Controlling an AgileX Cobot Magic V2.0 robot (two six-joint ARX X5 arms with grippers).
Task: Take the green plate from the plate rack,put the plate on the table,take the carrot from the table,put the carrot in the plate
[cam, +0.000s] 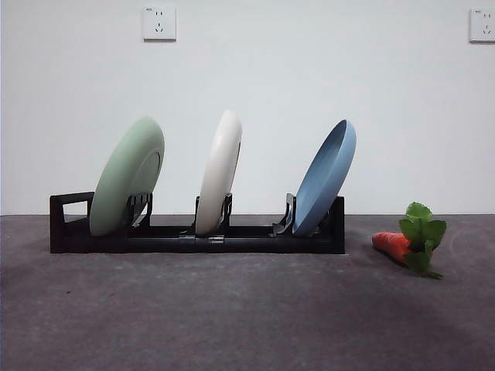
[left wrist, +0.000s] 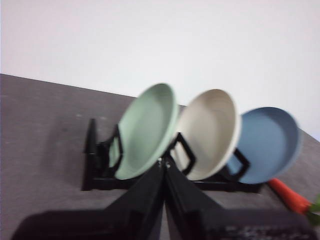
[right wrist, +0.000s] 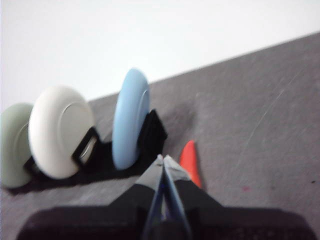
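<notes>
The green plate (cam: 128,185) stands tilted in the left slot of the black plate rack (cam: 193,238). It also shows in the left wrist view (left wrist: 147,130) and at the edge of the right wrist view (right wrist: 12,142). The carrot (cam: 393,245) lies on the table (cam: 232,317) right of the rack, leaves toward the front; its orange tip shows in the right wrist view (right wrist: 190,161). My left gripper (left wrist: 164,162) is shut and empty, held back from the green plate. My right gripper (right wrist: 163,159) is shut and empty, held back from the carrot. Neither arm shows in the front view.
A cream-white plate (cam: 220,182) stands in the rack's middle slot and a blue plate (cam: 325,178) in its right slot. A white wall stands behind the table.
</notes>
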